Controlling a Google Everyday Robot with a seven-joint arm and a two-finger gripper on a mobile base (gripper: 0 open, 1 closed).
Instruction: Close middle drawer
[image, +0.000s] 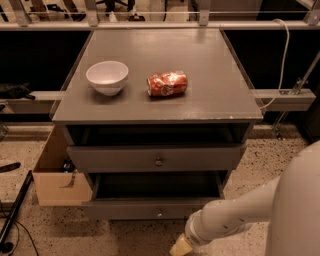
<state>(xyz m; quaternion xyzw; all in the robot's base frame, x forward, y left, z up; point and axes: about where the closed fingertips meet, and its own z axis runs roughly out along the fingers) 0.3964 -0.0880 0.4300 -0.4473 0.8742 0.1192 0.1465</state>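
The middle drawer (125, 208) is the lower of two dark grey-brown drawers in the cabinet. It stands partly out, with its dark inside showing behind the front. Its small round knob (160, 214) is at the centre of the front. The matching drawer front above it (200, 159) sits a little out from the cabinet frame. My gripper (181, 246) is at the bottom edge of the view, just below and right of the middle drawer's knob, at the end of my white arm (235, 217). It is close to the drawer front; contact does not show.
A white bowl (107, 76) and a crushed red can (166, 83) lie on the cabinet top (210, 65). An open cardboard box (55, 175) stands against the cabinet's left side. Dark cables (15, 215) lie on the speckled floor at left. A rail (280, 95) runs behind.
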